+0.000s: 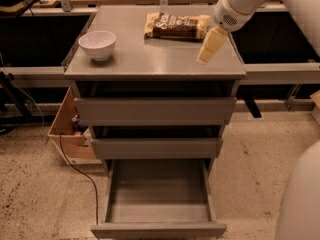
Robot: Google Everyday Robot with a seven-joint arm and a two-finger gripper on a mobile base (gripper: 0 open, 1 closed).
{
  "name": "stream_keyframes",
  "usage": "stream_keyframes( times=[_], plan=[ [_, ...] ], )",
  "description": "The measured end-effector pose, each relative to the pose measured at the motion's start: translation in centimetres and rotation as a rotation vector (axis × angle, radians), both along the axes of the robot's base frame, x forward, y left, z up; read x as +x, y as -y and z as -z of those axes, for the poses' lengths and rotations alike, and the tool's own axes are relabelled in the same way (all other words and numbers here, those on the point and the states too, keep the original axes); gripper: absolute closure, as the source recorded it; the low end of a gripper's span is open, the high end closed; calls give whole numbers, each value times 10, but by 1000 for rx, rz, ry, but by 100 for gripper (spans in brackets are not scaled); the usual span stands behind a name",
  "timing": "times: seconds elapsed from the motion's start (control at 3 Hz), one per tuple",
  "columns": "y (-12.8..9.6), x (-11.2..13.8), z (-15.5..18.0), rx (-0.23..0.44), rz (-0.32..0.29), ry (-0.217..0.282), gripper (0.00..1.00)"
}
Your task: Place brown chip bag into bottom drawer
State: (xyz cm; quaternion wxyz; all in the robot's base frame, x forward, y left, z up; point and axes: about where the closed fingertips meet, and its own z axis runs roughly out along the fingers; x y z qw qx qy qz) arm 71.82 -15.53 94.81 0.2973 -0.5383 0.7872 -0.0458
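Note:
The brown chip bag (177, 26) lies flat at the back of the grey cabinet's top (150, 61), right of centre. My gripper (204, 57) hangs from the white arm (240, 4) just right of and in front of the bag, well above the top near its right edge, and holds nothing. The bottom drawer (160, 191) is pulled out at floor level, and its long grey tray is bare. The two drawers above it stand only slightly out.
A white bowl (97, 44) stands on the left of the cabinet top. A cardboard box (65, 131) sits on the floor left of the cabinet, with a black cable (82, 171) running past it. My white body (300, 199) fills the lower right corner. Benches run behind.

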Motion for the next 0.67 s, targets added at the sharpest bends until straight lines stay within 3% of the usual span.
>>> stream_keyframes(
  times=[0.33,0.67],
  plan=[
    [-3,32,22,91,102,28,0],
    [-11,71,37,157,139,58,0]
  ],
)
